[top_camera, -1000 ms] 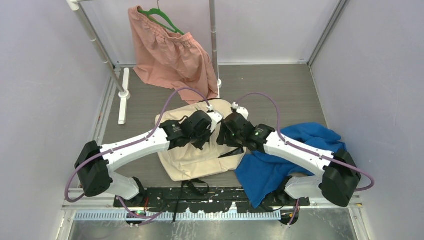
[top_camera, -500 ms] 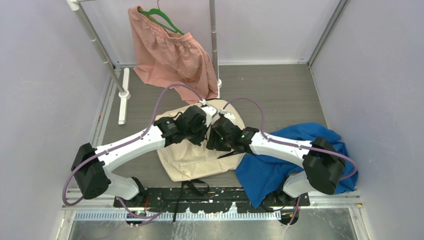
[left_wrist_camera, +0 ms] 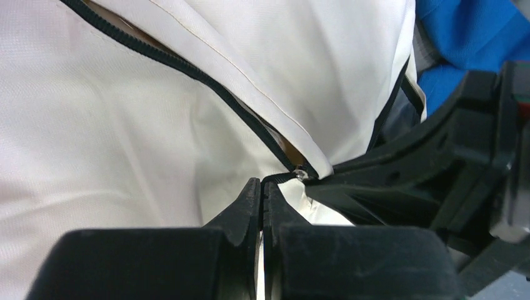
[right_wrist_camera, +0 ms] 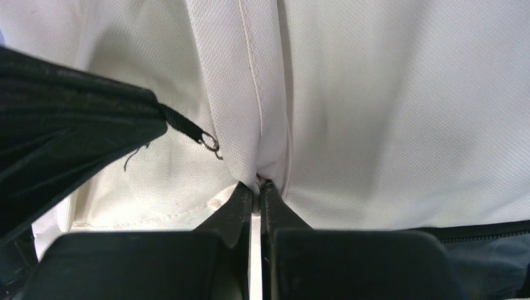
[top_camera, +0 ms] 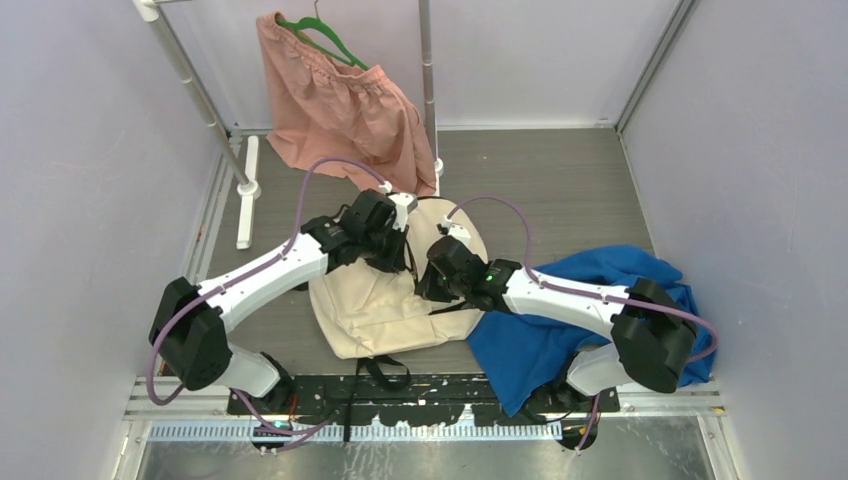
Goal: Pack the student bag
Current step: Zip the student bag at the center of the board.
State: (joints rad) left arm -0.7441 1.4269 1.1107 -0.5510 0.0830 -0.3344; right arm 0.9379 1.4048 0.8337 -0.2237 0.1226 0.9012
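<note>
The student bag point(top_camera: 370, 312), cream with black zippers, lies flat between the two arms. In the left wrist view my left gripper point(left_wrist_camera: 262, 182) is shut on the black zipper pull point(left_wrist_camera: 284, 177), at the end of a partly open zipper point(left_wrist_camera: 187, 65). From above, the left gripper point(top_camera: 403, 262) is over the bag's upper middle. My right gripper point(right_wrist_camera: 256, 184) is shut on a pinched fold of the bag's cream fabric point(right_wrist_camera: 269, 112), right beside the left one. Seen from the top, the right gripper point(top_camera: 428, 283) touches the bag's right part.
A blue cloth point(top_camera: 560, 320) lies heaped to the right of the bag, under the right arm. A pink garment point(top_camera: 340, 110) on a green hanger point(top_camera: 322, 36) hangs from a metal rack point(top_camera: 190, 80) at the back. Black straps point(top_camera: 385, 372) trail at the near edge.
The right gripper has shut on the bag's fabric. The left arm has drawn the zipper pull back, and the bag has shifted slightly left.
</note>
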